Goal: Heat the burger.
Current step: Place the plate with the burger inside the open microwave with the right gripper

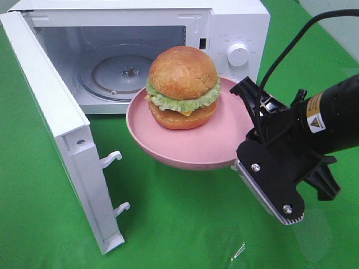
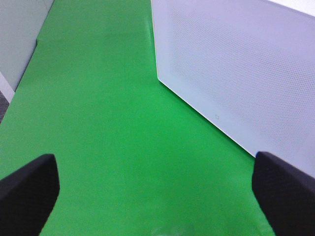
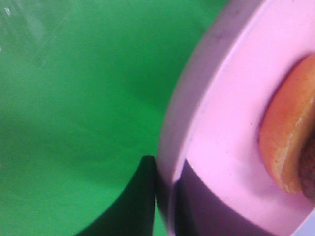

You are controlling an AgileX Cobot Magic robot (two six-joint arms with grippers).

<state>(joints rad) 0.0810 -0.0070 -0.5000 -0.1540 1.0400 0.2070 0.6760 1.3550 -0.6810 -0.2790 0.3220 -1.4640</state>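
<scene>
The burger [image 1: 182, 87], with a brown bun, green lettuce and orange filling, sits on a round pink plate [image 1: 224, 143]. The plate hangs in the air just in front of the open microwave [image 1: 235, 22]. My right gripper [image 1: 243, 147] is shut on the plate's right rim. The right wrist view shows its dark fingers [image 3: 138, 209] pinching the pink plate rim [image 3: 172, 147], with the burger's [image 3: 288, 132] bun edge beyond. My left gripper [image 2: 157, 196] stands open over the green cloth, nothing between its fingers [image 2: 27, 191], and it is out of the high view.
The microwave door [image 1: 50, 112] swings wide open to the left, with two latch hooks on its edge. A glass turntable [image 1: 120, 73] lies inside the cavity. In the left wrist view the door's [image 2: 236, 64] white outer face stands near my left gripper. Green cloth [image 1: 179, 224] covers the table.
</scene>
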